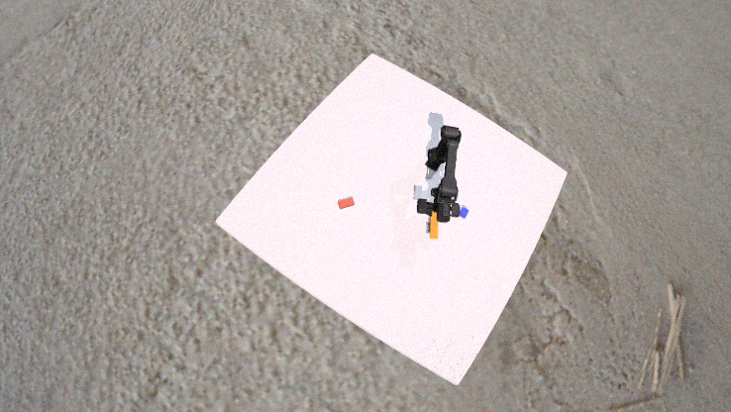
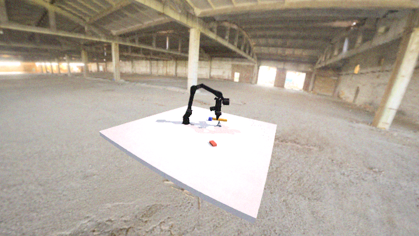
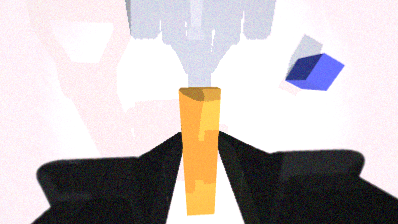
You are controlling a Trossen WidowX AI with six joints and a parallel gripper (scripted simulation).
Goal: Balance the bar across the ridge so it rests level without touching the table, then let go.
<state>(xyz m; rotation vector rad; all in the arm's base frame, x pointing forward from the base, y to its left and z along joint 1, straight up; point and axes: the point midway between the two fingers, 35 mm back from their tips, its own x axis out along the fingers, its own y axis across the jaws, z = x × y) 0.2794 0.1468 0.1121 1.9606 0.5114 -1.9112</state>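
Jaws (image 2: 217, 119) grip orange bar (image 1: 434, 226) (image 2: 222, 119) (image 3: 200, 157) above white table (image 1: 307, 246) (image 2: 187, 158) (image 3: 250, 115)

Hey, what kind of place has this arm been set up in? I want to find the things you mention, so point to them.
It looks like a disused warehouse or factory hall: thick concrete columns (image 2: 193, 55) (image 2: 116, 61), overhead roof beams (image 2: 164, 11), and bare, rough ground (image 2: 58, 176) around the white table (image 1: 307, 246) (image 2: 176, 152).

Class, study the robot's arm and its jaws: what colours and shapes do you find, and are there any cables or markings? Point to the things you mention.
The arm (image 1: 450, 158) (image 2: 191, 99) is black, with slim links and chunkier joints. The jaws are black too, tapering inward from broad, rounded-edged blocks. No cables or markings can be made out.
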